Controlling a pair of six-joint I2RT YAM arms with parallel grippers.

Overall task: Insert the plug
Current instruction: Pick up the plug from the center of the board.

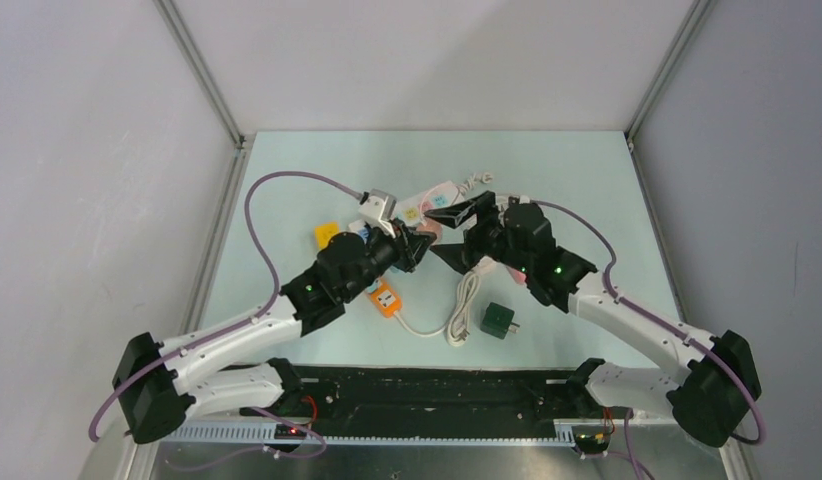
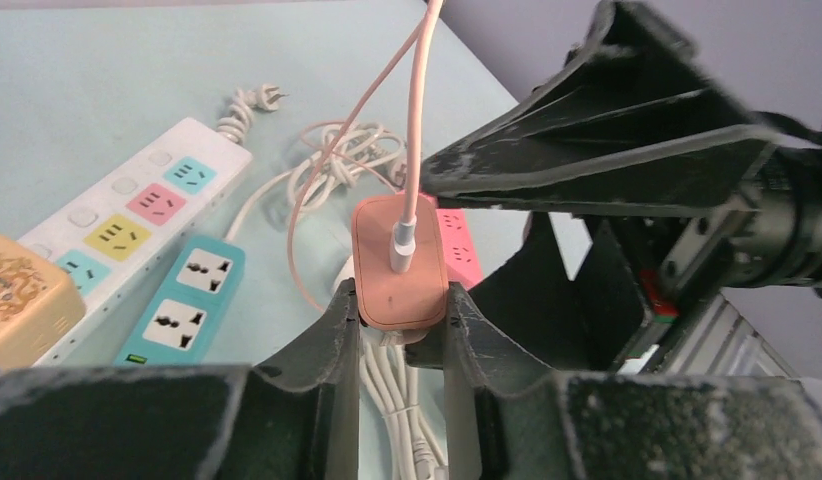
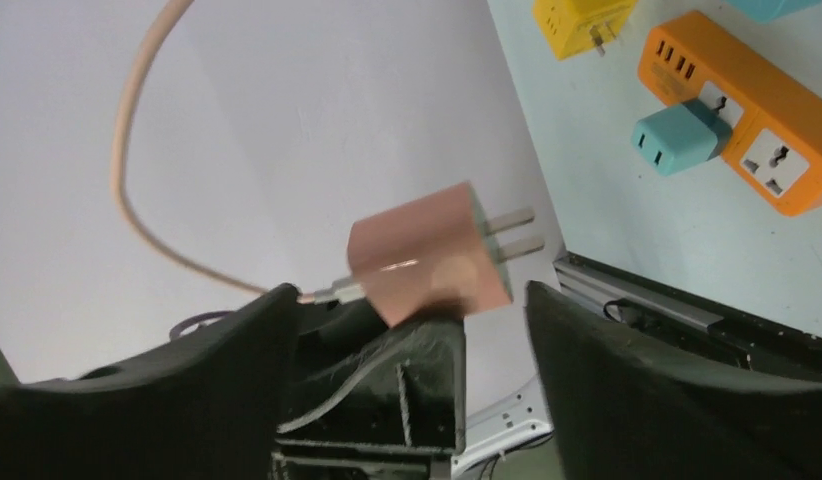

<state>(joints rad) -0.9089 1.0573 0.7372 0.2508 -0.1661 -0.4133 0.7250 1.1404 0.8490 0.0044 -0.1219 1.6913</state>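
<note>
The plug (image 2: 400,265) is a salmon-pink block with a thin pink cable (image 2: 417,110) rising from its top. My left gripper (image 2: 400,305) is shut on it, one finger pressed against each side, above the table. In the right wrist view the plug (image 3: 427,255) shows two flat metal prongs (image 3: 512,230) pointing right. My right gripper (image 3: 407,330) stands open around it, its fingers (image 3: 667,390) wide apart and not touching it. From the top view both grippers meet mid-table, left gripper (image 1: 412,248) facing right gripper (image 1: 457,230).
Below lie a white power strip (image 2: 137,210) with coloured sockets, a teal strip (image 2: 182,300) and a pink strip (image 2: 457,245). An orange strip (image 3: 752,130) carries a teal adapter (image 3: 677,138). A yellow adapter (image 1: 325,235), a green adapter (image 1: 499,320) and a bundled white cable (image 1: 465,310) lie nearby.
</note>
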